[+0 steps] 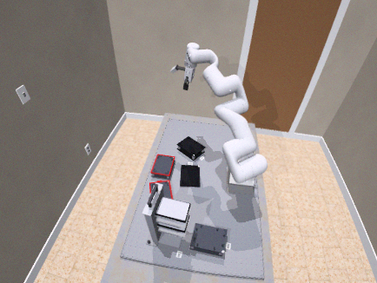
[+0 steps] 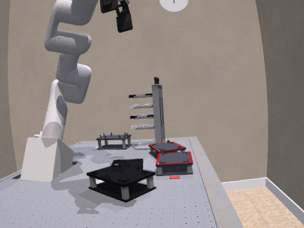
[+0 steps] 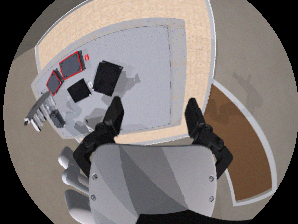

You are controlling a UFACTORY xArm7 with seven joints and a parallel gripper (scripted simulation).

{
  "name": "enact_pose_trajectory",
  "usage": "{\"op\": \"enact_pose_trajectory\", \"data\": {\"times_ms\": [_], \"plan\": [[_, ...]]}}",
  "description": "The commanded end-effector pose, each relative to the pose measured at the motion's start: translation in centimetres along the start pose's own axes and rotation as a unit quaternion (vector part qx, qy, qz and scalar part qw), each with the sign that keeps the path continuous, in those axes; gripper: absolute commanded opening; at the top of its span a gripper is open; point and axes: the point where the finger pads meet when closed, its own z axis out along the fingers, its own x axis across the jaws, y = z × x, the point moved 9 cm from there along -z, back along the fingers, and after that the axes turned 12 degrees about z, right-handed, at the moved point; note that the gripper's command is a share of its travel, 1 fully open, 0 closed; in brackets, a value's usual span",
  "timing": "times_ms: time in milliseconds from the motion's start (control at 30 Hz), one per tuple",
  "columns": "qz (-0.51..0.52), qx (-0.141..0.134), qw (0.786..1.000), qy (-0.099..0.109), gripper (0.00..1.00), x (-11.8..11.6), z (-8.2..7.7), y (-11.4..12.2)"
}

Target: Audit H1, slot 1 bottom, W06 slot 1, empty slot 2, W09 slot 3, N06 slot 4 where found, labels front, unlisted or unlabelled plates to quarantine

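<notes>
In the plate hotel [image 2: 158, 105], four plates; pincer [image 2: 123, 19] wide, bare.

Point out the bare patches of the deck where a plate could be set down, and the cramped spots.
Bare deck lies between the flat black plate and the arm's base, and along the far edge beyond the raised black stand. It is crowded on the other side, where the two red-rimmed nests sit close to the plate tower and the grey nest.

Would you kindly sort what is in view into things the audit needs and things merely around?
For the job: plate hotel, its four plates, two red-rimmed quarantine nests, open claw.
Merely around: wall clock, brown door, wall switch.
</notes>
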Motion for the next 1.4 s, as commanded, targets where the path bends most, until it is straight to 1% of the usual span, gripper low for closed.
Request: {"op": "enact_pose_trajectory", "data": {"times_ms": [0,133,200,700,767,1267,1367], "plan": [[0.001,-0.082,0.995,-0.063,1.0,0.1,-0.2,-2.1],[0.001,-0.082,0.995,-0.063,1.0,-1.2,-0.2,-2.7],[0.001,-0.082,0.995,-0.063,1.0,-1.2,-0.2,-2.7],[0.001,-0.082,0.995,-0.063,1.0,-6.0,-0.7,-3.7],[0.001,-0.082,0.995,-0.063,1.0,-6.0,-0.7,-3.7],[0.001,-0.082,0.995,-0.063,1.0,-10.9,-1.2,-4.6],[0.001,-0.082,0.995,-0.063,1.0,-11.2,-1.2,-4.7]]}}
